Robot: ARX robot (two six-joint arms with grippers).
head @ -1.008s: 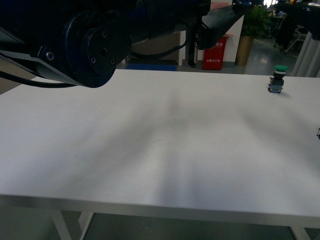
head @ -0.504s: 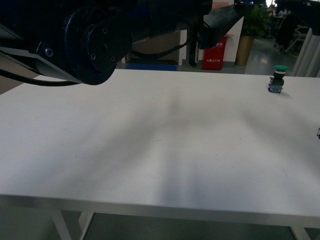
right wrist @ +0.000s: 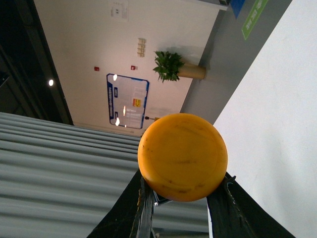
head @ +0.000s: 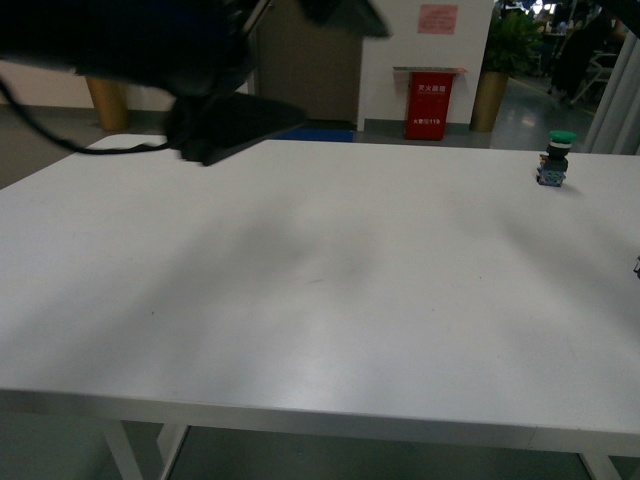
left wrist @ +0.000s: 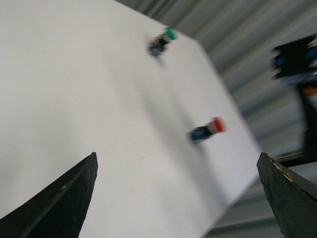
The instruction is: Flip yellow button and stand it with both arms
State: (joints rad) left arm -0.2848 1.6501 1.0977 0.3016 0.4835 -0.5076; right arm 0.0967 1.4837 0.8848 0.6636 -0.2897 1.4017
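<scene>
Yellow button (right wrist: 183,156) pinched in the right gripper (right wrist: 182,196).
Its round cap faces the wrist camera, with black fingers (right wrist: 233,213) pressing on either side and the white table (right wrist: 277,99) off to one side. The left gripper (left wrist: 176,154) is spread wide over the table, where a green-capped button (left wrist: 163,40) and a red-capped button (left wrist: 208,131) sit well apart. The left arm (head: 150,40) shows blurred in the front view.

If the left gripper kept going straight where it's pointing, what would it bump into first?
Most likely the bare white table, since the open left gripper tilts toward it. The red-capped button lies near that line, though depth is unclear.
</scene>
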